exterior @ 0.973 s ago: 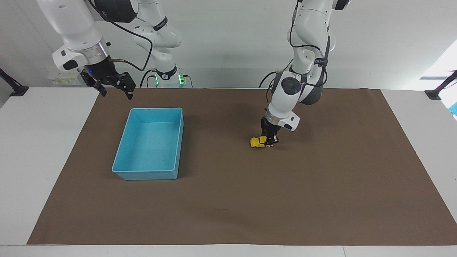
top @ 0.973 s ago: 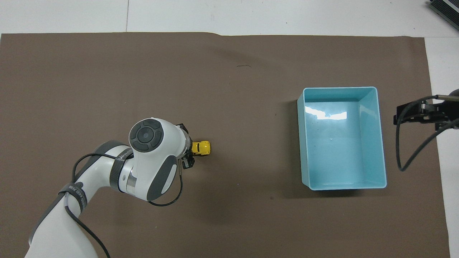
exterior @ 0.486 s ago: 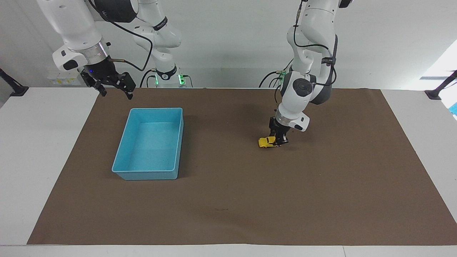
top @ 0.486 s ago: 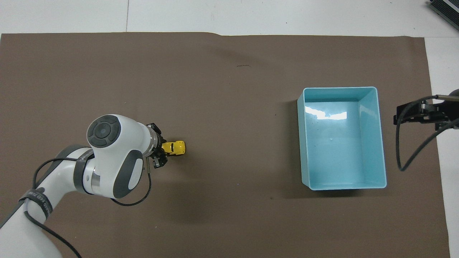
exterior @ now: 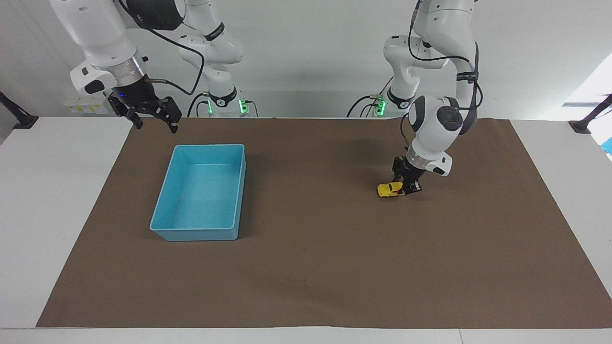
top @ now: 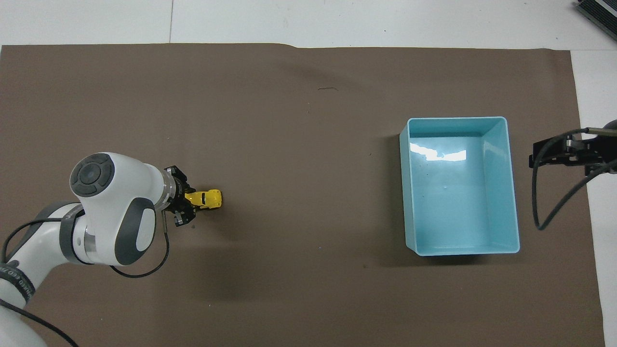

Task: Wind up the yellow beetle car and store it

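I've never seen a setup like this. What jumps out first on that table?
The tiny yellow beetle car stands out on the brown mat, toward the left arm's end of the table, with the left gripper down at one end of it. The empty light blue bin sits toward the right arm's end, where the right gripper waits open above it.

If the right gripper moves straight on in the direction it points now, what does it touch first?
Probably the inside of the light blue bin; the right gripper points down with the bin beneath it, though depth is uncertain.
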